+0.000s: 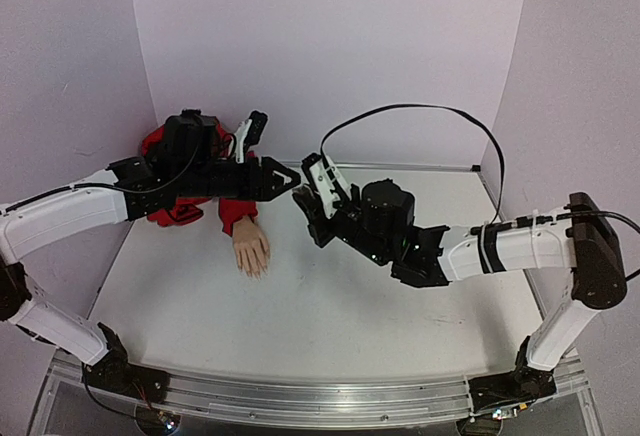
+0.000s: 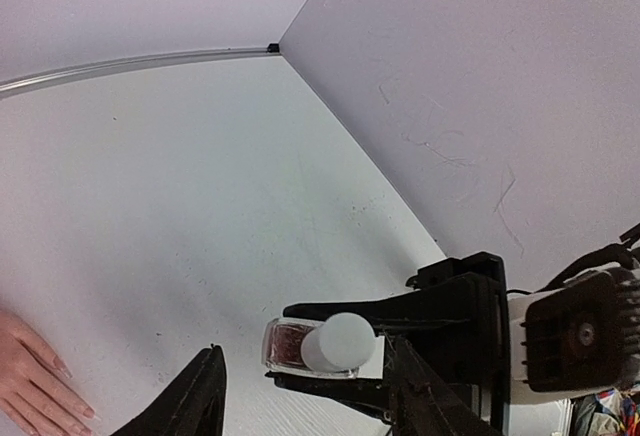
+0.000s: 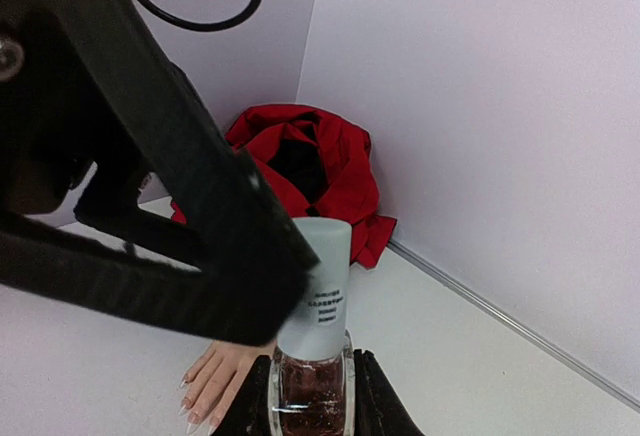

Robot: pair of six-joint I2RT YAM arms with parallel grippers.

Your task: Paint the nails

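Top view overhead, looking down; wrist views close, facing each other, sharing polish bottle (image 2: 318,344).

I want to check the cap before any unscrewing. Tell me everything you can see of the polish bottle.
The polish bottle is small: clear glass holding dark reddish polish, with a pale cylindrical cap in place, tiny print on it. It is held off the table, its glass body clamped between the black fingers of the right pincer, cap pointing toward the open left pincer, close but not gripping.
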